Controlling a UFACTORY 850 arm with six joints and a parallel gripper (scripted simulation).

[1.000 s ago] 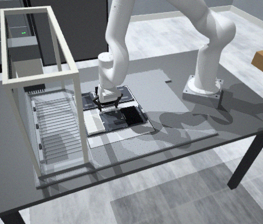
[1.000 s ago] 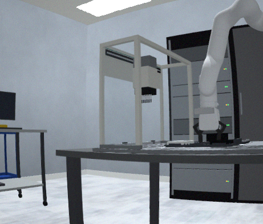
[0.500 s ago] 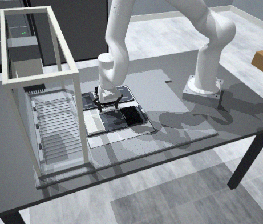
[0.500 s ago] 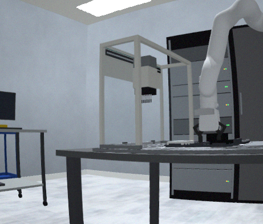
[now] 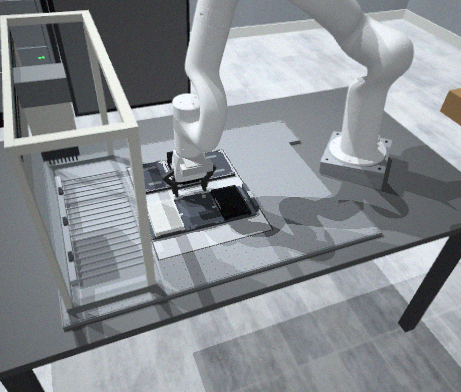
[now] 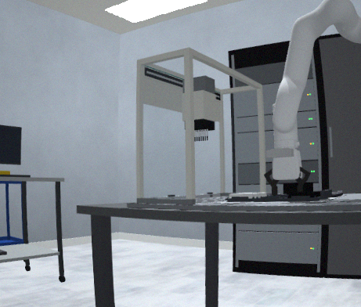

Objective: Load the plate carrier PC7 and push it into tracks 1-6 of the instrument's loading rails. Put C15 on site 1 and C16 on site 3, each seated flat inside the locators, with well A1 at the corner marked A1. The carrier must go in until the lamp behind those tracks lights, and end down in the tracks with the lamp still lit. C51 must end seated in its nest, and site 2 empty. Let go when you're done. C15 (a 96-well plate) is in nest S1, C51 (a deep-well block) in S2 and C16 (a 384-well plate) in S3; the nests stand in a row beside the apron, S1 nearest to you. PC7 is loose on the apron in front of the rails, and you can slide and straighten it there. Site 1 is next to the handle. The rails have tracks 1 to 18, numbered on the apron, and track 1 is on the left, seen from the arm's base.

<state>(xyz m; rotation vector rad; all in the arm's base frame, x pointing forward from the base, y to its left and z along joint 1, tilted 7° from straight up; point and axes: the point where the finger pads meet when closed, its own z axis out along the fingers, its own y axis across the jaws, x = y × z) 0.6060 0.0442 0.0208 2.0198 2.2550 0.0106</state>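
Looking down from the top view, we've got the claw (image 5: pixel 188 188) spread wide with nothing between its fingers, hanging low over the carrier PC7 (image 5: pixel 195 212) on the apron (image 5: pixel 249 231). Right below the claw and a bit toward us is the middle of the carrier, which looks dark and we can't tell for sure what's on it. Just to the claw's right-hand side in that view sits a black plate (image 5: pixel 230 201) on the carrier, and on the other side, toward the instrument, a white plate (image 5: pixel 165 214); we can't read any labels, so which one is C15 or C16 we can't say. Behind the claw, partly hidden by the wrist, is a row of dark nests (image 5: pixel 219 162). Further off past the white plate is the instrument frame (image 5: pixel 137 165) with the loading rails (image 5: pixel 100 225) inside it, and the carrier sits outside them. From the exterior view the claw (image 6: pixel 286 189) is just above the stuff on the table (image 6: pixel 226 211), fingers splayed out, but we can't tell if they're touching anything.
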